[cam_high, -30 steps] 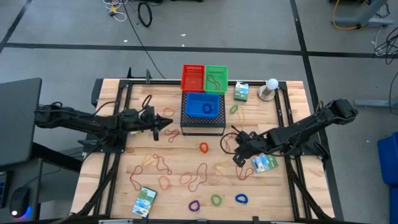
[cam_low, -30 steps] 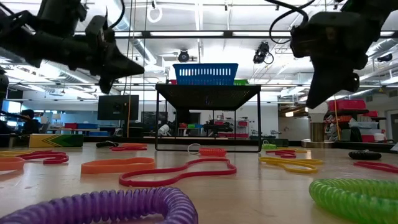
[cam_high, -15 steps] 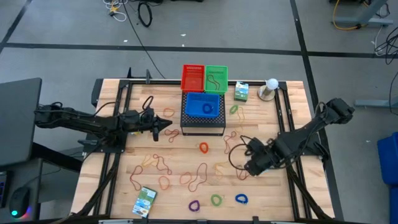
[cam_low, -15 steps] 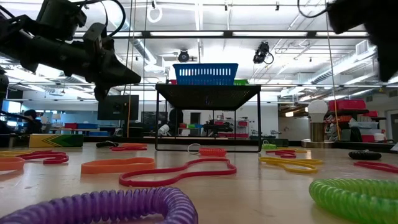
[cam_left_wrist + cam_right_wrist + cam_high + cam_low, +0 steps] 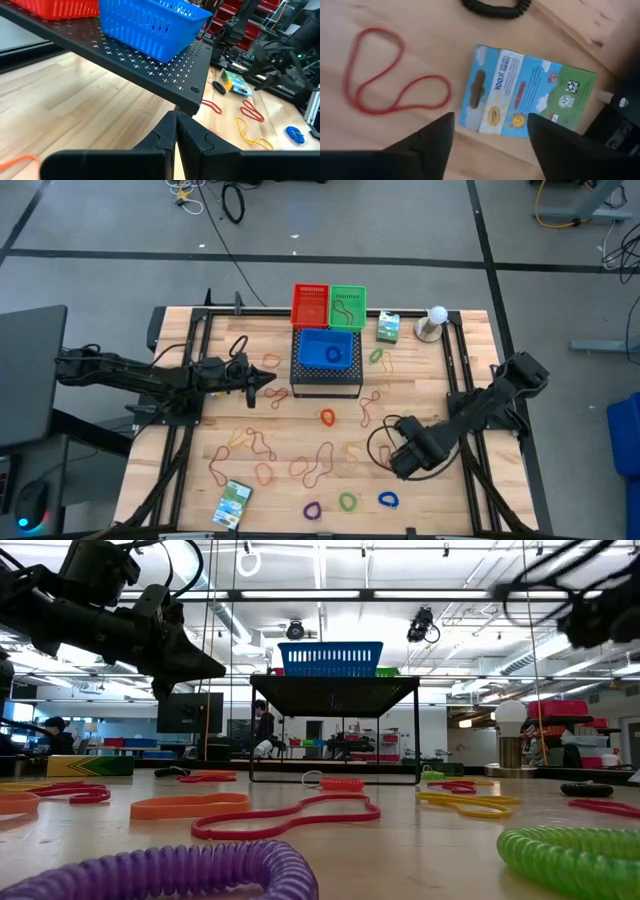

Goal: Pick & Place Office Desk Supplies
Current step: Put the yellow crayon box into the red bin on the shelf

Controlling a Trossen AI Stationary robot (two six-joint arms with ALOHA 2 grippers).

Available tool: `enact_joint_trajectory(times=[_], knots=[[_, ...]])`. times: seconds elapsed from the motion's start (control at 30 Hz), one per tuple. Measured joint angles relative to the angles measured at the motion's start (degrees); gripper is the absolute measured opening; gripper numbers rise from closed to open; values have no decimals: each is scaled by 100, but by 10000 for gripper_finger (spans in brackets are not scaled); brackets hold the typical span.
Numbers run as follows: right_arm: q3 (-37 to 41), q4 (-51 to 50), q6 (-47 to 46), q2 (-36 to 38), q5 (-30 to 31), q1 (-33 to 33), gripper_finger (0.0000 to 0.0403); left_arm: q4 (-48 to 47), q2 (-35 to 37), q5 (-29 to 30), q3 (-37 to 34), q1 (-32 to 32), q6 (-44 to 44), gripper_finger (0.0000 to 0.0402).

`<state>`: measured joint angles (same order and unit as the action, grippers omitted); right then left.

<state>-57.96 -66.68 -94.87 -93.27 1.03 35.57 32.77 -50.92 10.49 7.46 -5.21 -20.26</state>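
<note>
Wooden table (image 5: pixel 200 480) carried most of the supplies loose on its surface, so the task looked only begun. On the black perforated box (image 5: pixel 326 376) at the far middle stood three baskets: a blue basket (image 5: pixel 326 348) with one dark loop inside, a green basket (image 5: pixel 348 307) with a thin band inside, and a red basket (image 5: pixel 309 305) that seemed empty, though I could not be sure.

Many thin rubber bands (image 5: pixel 255 443) lay over the middle of the table. Near the front edge lay a purple loop (image 5: pixel 312 509), a green loop (image 5: pixel 347 502) and a blue loop (image 5: pixel 388 500). One green-white box (image 5: pixel 232 504) lay at the near left, another box (image 5: pixel 388 327) stood at the far right beside the white ball (image 5: pixel 437 314).

The right gripper (image 5: pixel 490 132) hung low over the near right part of the table, fingers spread wide and holding nothing. Directly below it lay a third box (image 5: pixel 527 92), flat on the wood, with a red band (image 5: pixel 390 80) just beside it and a black loop (image 5: pixel 495 7) near it. I judged that taking this box was the step in hand.

The left gripper (image 5: pixel 176 131) waited at the left of the black perforated box, its fingers pressed together and empty.
</note>
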Motion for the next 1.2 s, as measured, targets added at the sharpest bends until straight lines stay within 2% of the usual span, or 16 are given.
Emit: enact_joint_trajectory(times=[0.13, 0.4, 0.8, 1.2], knots=[[166, 299, 42, -142, -133, -204, 258, -13, -2, 1, 0, 0, 10, 16], [537, 787, 13, -222, -448, -476, 178, -26, -2, 1, 0, 0, -35, 17], [572, 778, 185, -150, -490, -491, 12, -120, -2, 1, 0, 0, -137, 17], [223, 741, 560, 276, -304, -489, 4, -160, -2, 2, 0, -1, -144, 16]])
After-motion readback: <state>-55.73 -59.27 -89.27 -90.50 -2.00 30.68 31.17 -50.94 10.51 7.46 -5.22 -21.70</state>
